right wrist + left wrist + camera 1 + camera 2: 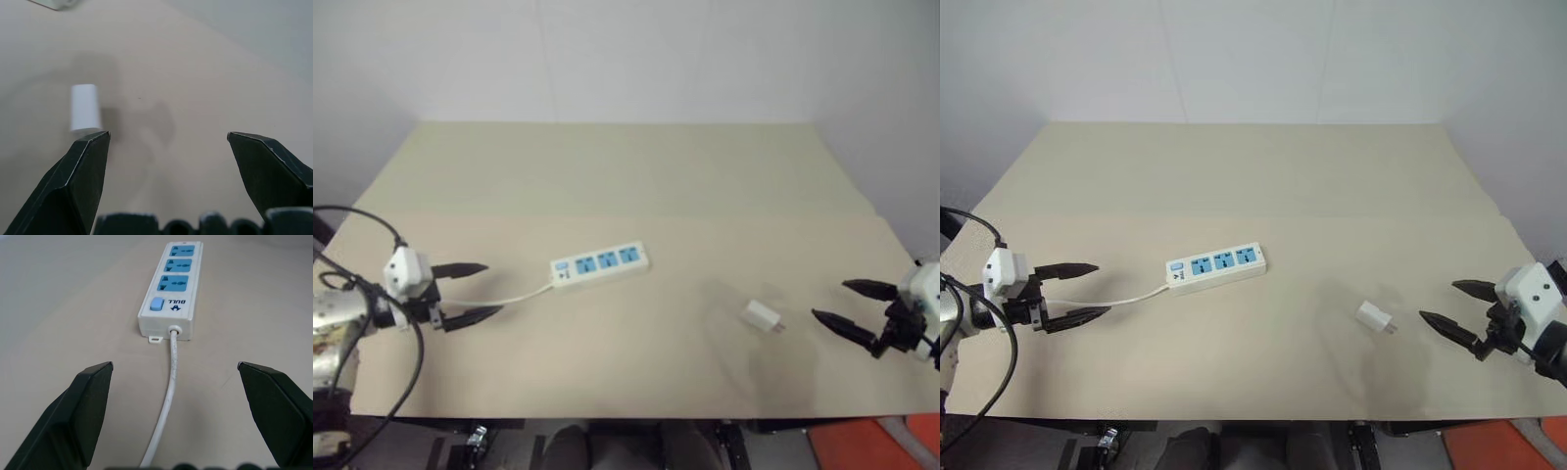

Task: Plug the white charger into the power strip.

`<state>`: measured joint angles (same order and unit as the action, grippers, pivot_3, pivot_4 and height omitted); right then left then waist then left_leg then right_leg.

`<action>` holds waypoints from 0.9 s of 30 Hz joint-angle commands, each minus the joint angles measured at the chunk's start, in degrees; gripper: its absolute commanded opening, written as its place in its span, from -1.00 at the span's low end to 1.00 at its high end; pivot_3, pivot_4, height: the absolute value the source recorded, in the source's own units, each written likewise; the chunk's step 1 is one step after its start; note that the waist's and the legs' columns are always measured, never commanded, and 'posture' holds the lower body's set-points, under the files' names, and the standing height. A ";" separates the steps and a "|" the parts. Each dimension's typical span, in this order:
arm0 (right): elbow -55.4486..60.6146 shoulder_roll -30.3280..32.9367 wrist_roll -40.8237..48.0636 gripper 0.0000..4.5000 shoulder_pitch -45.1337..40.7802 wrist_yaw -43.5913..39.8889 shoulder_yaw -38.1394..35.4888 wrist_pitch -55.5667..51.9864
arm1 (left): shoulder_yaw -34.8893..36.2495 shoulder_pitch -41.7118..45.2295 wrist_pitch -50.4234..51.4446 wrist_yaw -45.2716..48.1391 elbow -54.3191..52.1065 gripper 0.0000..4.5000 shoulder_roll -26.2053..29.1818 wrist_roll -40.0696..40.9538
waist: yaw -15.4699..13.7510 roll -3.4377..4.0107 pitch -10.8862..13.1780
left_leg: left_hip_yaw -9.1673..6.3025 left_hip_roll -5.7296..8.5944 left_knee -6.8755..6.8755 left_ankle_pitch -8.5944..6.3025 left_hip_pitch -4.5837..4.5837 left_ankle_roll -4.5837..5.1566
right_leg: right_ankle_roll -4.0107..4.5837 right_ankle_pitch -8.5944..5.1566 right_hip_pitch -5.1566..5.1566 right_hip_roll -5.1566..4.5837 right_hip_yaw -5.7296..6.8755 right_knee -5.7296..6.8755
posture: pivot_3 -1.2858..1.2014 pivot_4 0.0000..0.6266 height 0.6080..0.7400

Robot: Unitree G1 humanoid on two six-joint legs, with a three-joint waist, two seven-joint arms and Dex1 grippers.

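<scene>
The white charger (763, 315) lies on its side on the beige table (607, 166), right of centre and toward the near edge, its short prongs pointing toward the robot's right. Nothing touches it, and bare tabletop surrounds it on all sides. The power strip (600, 265) rests flat well apart from it, left of centre and set a little askew, its three blue sockets facing up and its small blue switch at the end nearer the robot's left. The thin white cord (514, 298) leaves that end and runs across the table to the left.

The right gripper (843, 305) hovers near the charger on its right side, black fingers spread wide with nothing between them; in the right wrist view the charger sits just beyond one fingertip. The left gripper (474, 292) hangs over the cord with its fingers (88, 406) apart and empty, pointed along the cord at the strip's switch end.

The table is a plain matte sheet with a faint seam across its width. A pale blank wall (636, 59) stands behind it. Past the near right corner a patch of orange floor (871, 446) shows
</scene>
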<state>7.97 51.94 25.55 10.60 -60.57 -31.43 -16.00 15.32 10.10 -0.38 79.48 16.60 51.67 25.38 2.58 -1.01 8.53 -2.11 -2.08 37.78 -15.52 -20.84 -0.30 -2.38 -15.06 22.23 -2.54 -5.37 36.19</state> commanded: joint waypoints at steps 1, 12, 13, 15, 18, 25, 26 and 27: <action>4.35 1.29 2.36 1.00 0.41 -0.23 -2.08 -2.68 | 2.24 -0.63 0.53 1.54 -0.60 0.99 1.52 1.67 | -0.02 -0.01 0.01 | 0.00 0.00 0.00 0.00 0.01 0.00 | 0.00 0.00 0.00 0.00 0.00 0.00 | 0.03 -0.52 1.00; 3.22 3.00 2.06 1.00 -1.06 -1.20 -0.73 -4.50 | 3.35 -3.46 0.88 -1.10 -3.26 0.99 0.02 2.35 | -0.49 -0.05 0.03 | 0.01 0.00 0.01 0.00 0.00 0.00 | 0.00 0.00 -0.01 -0.01 0.00 -0.03 | 0.03 -0.52 1.00; 3.00 2.88 1.89 1.00 -1.34 -1.12 -0.51 -4.37 | 3.17 -3.12 0.71 -1.33 -2.98 0.99 -0.14 2.18 | -0.48 -0.05 0.03 | 0.01 0.00 0.01 0.00 0.01 0.00 | 0.00 0.00 -0.01 -0.01 0.00 -0.02 | 0.03 -0.52 1.00; 3.04 2.64 1.68 1.00 -1.71 -1.10 -0.01 -4.20 | 2.77 -2.67 0.33 -0.78 -2.85 0.99 -0.37 2.35 | -0.48 -0.05 0.03 | 0.01 0.00 0.01 0.00 0.01 0.00 | 0.00 0.00 -0.01 0.00 0.01 -0.01 | 0.03 -0.52 1.00; 3.38 2.45 1.24 1.00 -2.16 -0.60 0.78 -4.29 | 2.43 -1.47 -0.15 0.05 -1.78 0.99 -1.02 2.67 | -0.44 -0.05 0.03 | 0.01 0.00 0.01 0.00 0.00 0.00 | -0.01 0.00 -0.01 -0.01 0.00 -0.03 | 0.03 -0.52 1.00; 5.62 2.27 1.82 1.00 -0.46 -0.17 -1.43 -4.92 | 0.29 2.33 -2.11 -0.41 0.83 0.99 -3.28 0.90 | -0.60 -0.06 0.03 | 0.01 0.02 0.01 0.00 -0.01 0.00 | -0.01 0.01 -0.01 -0.01 0.01 -0.02 | 0.03 -0.52 1.00; 6.19 2.16 1.99 1.00 -0.12 0.05 -1.68 -5.11 | -0.04 2.96 -2.28 -0.23 1.34 0.99 -3.48 0.73 | -0.59 -0.06 0.03 | 0.01 0.02 0.02 0.00 -0.01 0.00 | -0.02 0.01 -0.01 -0.01 0.00 -0.02 | 0.03 -0.52 1.00; 6.81 2.01 2.22 1.00 0.21 0.28 -1.89 -5.39 | -0.32 3.45 -2.46 0.07 1.87 0.99 -3.58 0.57 | -0.55 -0.06 0.03 | 0.01 0.02 0.02 0.00 -0.01 0.00 | -0.02 0.01 -0.01 -0.01 0.00 -0.02 | 0.03 -0.52 1.00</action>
<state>12.38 53.92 26.70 10.56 -60.89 -30.37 -21.04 14.77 12.50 -1.47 79.32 18.15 47.76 26.35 2.03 -1.07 8.57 -2.09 -2.06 37.80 -15.52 -20.85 -0.31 -2.40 -15.04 22.22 -2.55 -5.37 36.18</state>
